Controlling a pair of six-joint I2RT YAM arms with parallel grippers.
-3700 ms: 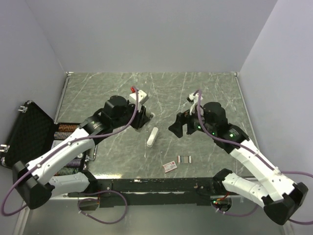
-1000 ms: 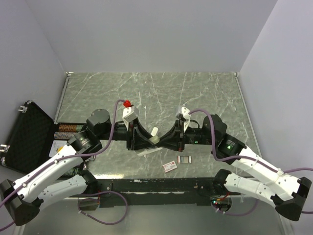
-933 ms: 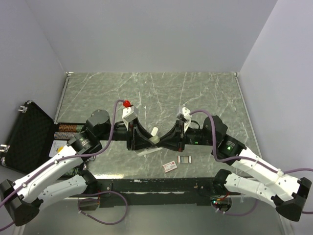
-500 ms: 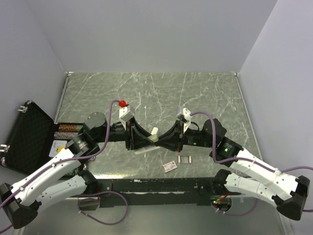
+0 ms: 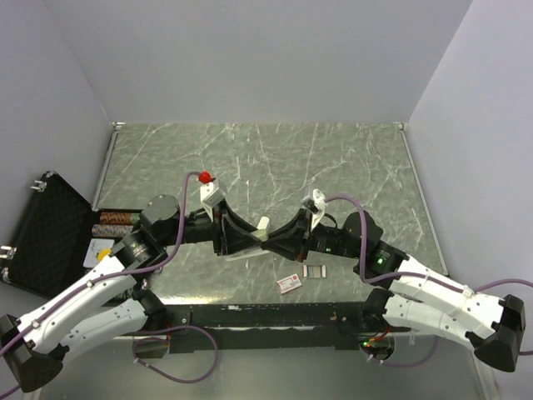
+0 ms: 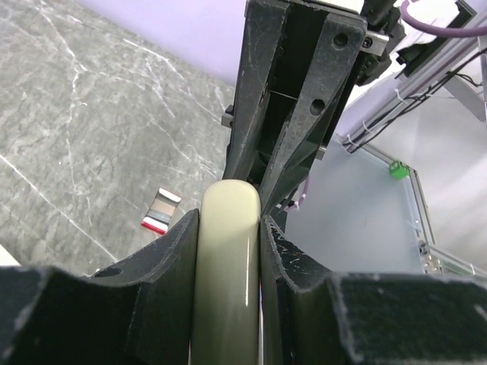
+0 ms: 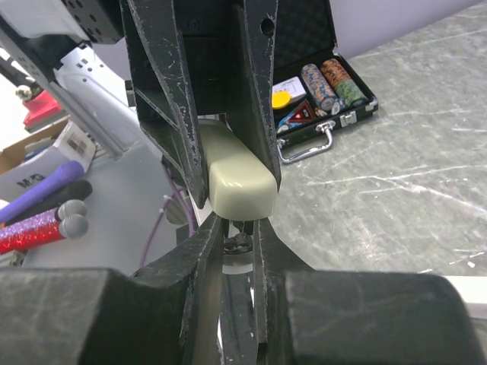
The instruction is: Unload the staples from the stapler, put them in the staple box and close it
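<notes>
The cream stapler (image 5: 263, 224) hangs above the middle of the table, held between both grippers. My left gripper (image 5: 251, 237) comes in from the left and is shut on the stapler's rounded top cover (image 6: 227, 258). My right gripper (image 5: 278, 242) meets it from the right. Its fingertips (image 7: 215, 228) pinch the narrow lower part under the cream end (image 7: 240, 179). A short grey strip of staples (image 5: 315, 271) lies on the table near the front edge. No staples show inside the stapler.
A small red-and-white box (image 5: 290, 283) lies beside the strip. An open black case (image 5: 50, 233) holding poker chips (image 7: 319, 84) sits at the table's left edge. Walls close the back and both sides.
A few seconds ago my left gripper held the stapler in the air with the right gripper apart from it. Now both hold it in the air. Over the last second the two wrists moved slightly towards the front.
</notes>
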